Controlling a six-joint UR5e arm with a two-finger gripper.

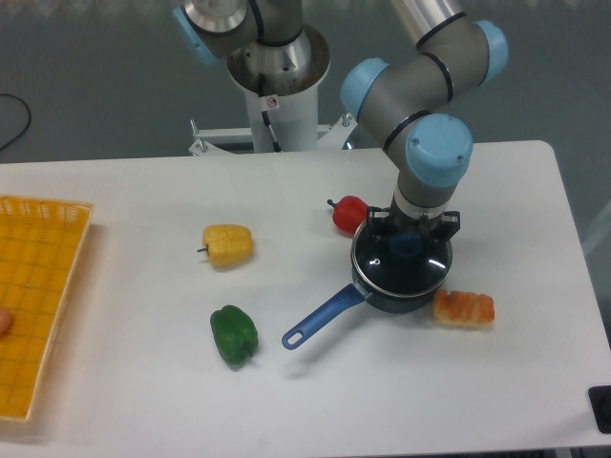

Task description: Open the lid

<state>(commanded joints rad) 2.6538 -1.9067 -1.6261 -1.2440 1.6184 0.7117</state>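
The lid (pixel 401 270) is round dark glass with a silver rim and lies flat on the blue long-handled saucepan (pixel 329 310) at the right middle of the table. Its blue knob (pixel 407 245) shows in the centre. My gripper (pixel 409 239) points straight down over the lid, with its black fingers (pixel 374 229) spread to either side of the knob. The jaws look open and the knob is not gripped. The lid sits level on the pan.
A red pepper (pixel 349 213) lies just behind and left of the pan. An orange-red food piece (pixel 464 308) lies at its right front. A yellow pepper (pixel 228 244) and a green pepper (pixel 234 334) lie to the left. A yellow basket (pixel 38 286) is at the far left edge.
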